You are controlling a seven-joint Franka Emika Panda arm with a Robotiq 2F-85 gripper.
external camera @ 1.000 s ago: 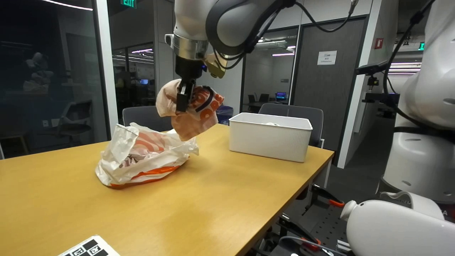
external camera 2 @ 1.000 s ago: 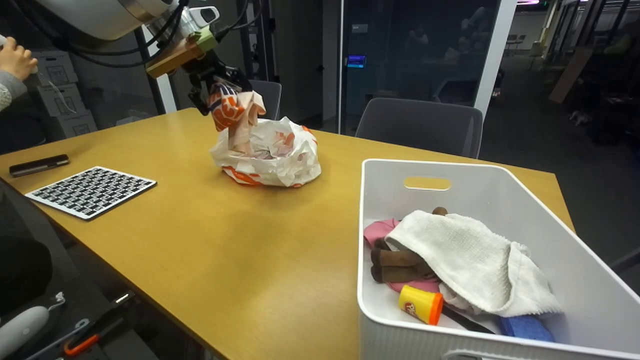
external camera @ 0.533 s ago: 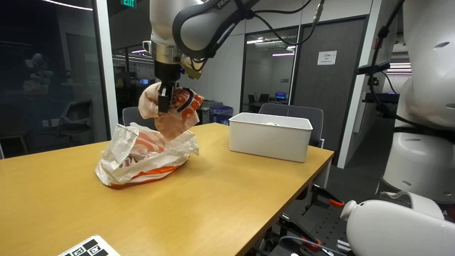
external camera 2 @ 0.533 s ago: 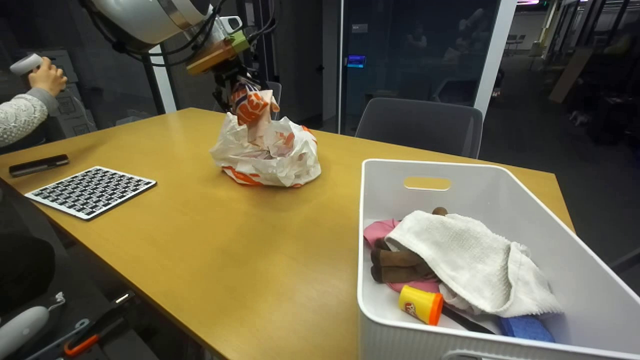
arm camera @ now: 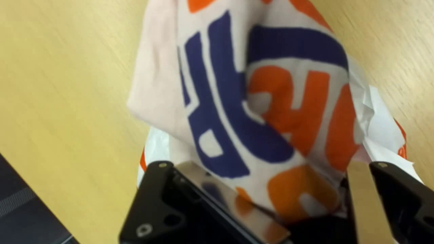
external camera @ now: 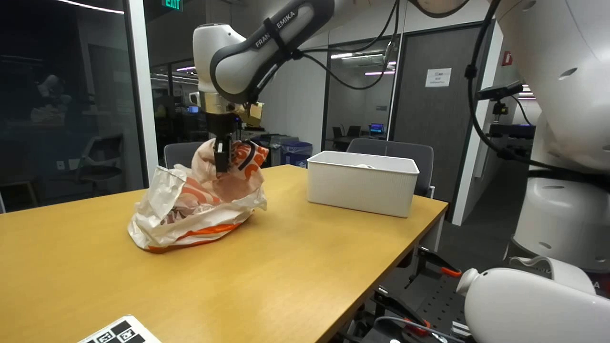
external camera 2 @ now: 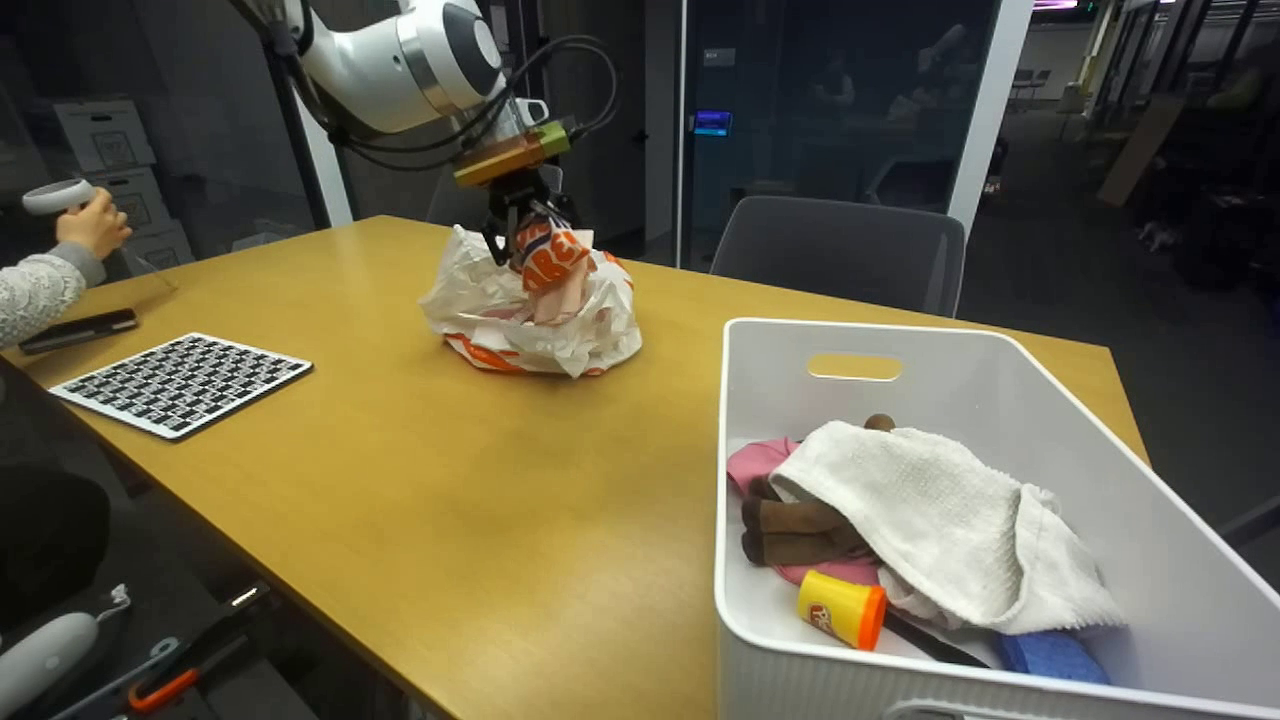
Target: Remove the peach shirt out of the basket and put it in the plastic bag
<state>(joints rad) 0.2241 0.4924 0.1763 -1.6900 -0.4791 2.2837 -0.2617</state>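
The peach shirt (external camera: 250, 164) with orange and dark blue print hangs from my gripper (external camera: 222, 167) over the white plastic bag (external camera: 164, 190). Its lower end is inside the bag's mouth, and its upper part stands above the rim. In an exterior view the shirt (external camera 2: 552, 258) is bunched between the fingers of the gripper (external camera 2: 535, 238), above the bag (external camera 2: 605, 325). In the wrist view the shirt (arm camera: 298, 101) is pinched between the closed fingers of the gripper (arm camera: 266, 169) and covers most of the bag (arm camera: 381, 115). The white basket (external camera: 362, 188) stands apart from the bag.
The basket (external camera 2: 960, 375) holds a white towel (external camera 2: 930, 510), a yellow can (external camera 2: 840, 608), brown and pink items and a blue object. A checkered board (external camera 2: 180, 385) and a black case (external camera 2: 78, 331) lie on the table (external camera 2: 520, 500). Chairs (external camera 2: 840, 250) stand behind.
My gripper has moved over the bag and then down with the shirt. The shirt's lower end has gone from above the bag into its mouth. The bag and basket have stayed put.
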